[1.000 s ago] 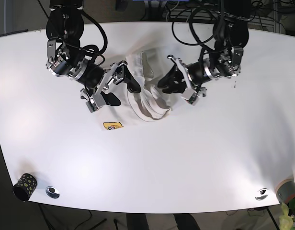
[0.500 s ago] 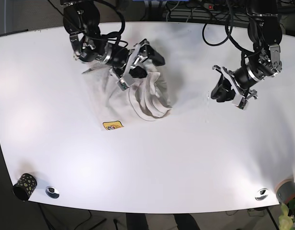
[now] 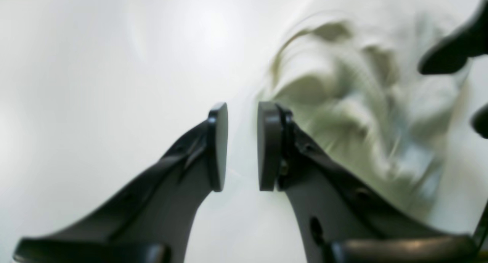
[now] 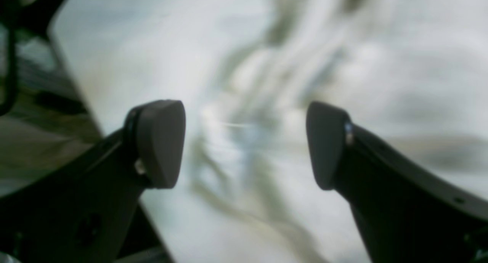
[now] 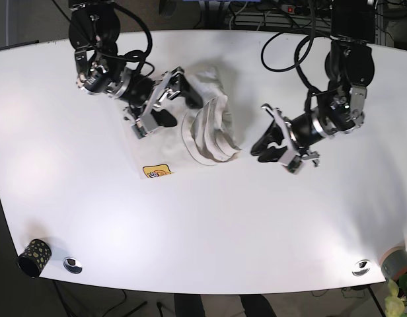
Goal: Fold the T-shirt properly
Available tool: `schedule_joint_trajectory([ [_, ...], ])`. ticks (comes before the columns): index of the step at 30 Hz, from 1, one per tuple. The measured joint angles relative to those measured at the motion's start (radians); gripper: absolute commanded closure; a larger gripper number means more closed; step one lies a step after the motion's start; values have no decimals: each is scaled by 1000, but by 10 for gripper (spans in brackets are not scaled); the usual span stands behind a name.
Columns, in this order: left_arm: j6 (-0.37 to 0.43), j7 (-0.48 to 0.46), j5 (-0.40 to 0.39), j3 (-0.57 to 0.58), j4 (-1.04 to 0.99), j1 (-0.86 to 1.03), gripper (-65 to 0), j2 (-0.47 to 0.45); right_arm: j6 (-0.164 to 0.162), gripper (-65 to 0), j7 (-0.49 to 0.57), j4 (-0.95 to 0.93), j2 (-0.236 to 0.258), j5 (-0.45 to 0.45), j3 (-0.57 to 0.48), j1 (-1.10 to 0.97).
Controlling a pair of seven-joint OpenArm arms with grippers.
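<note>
The base view looks straight down on the whole table. Each wrist view looks close along its fingers; all share the T-shirt beyond the fingertips.

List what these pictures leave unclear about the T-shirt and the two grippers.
- T-shirt: bunched in the base view, so sleeves and collar are unreadable; blurred in both wrist views.
- Left gripper: narrowly parted; the base view is too small to confirm.
- Right gripper: open, but contact with the cloth is lost to blur.
</note>
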Motion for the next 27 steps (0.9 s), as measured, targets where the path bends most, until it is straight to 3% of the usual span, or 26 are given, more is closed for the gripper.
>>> schedule_joint_trajectory([
  [6,6,3,-1,150,-2,-40,-121,93,-1,-449,-8,-19,14,-8,189,71],
  [11,13,0,3,254,-3,-48,-121,159,2,-258,-30,-131,67,-5,211,193],
  [14,11,-5,69,306,-9,-29,-121,197,-1,-166,-36,-239,84,-12,205,259],
  [20,8,2,190,348,-22,62,-121,242,2,-154,-37,-429,97,-10,201,373],
  [23,6,3,207,348,-22,97,-121,238,1,-154,-31,-500,99,-9,181,430],
  [27,7,2,208,343,-22,119,-121,223,-1,-154,39,-587,99,-11,78,489],
])
